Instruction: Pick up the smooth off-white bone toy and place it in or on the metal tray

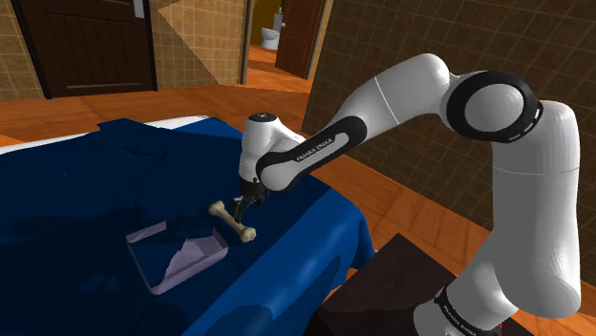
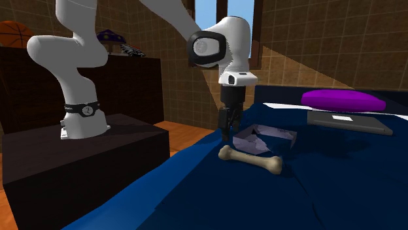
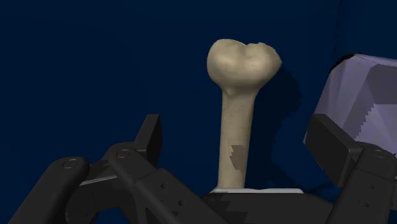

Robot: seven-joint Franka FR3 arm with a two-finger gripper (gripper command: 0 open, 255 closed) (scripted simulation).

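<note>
The smooth off-white bone toy (image 1: 232,220), knobbed at both ends, lies flat on the dark blue bedcover (image 1: 76,191) near the middle of the shoulder view. The shallow pale-grey rectangular tray (image 1: 145,232) rests just beside it, toward the lower left.

In the wrist view the bone toy (image 3: 245,60) loses its near end behind the body of the gripper (image 3: 236,127), and the tray (image 3: 366,95) runs off the picture's edge. In the second exterior view the arm (image 2: 72,39) is cut off at the upper left.
</note>
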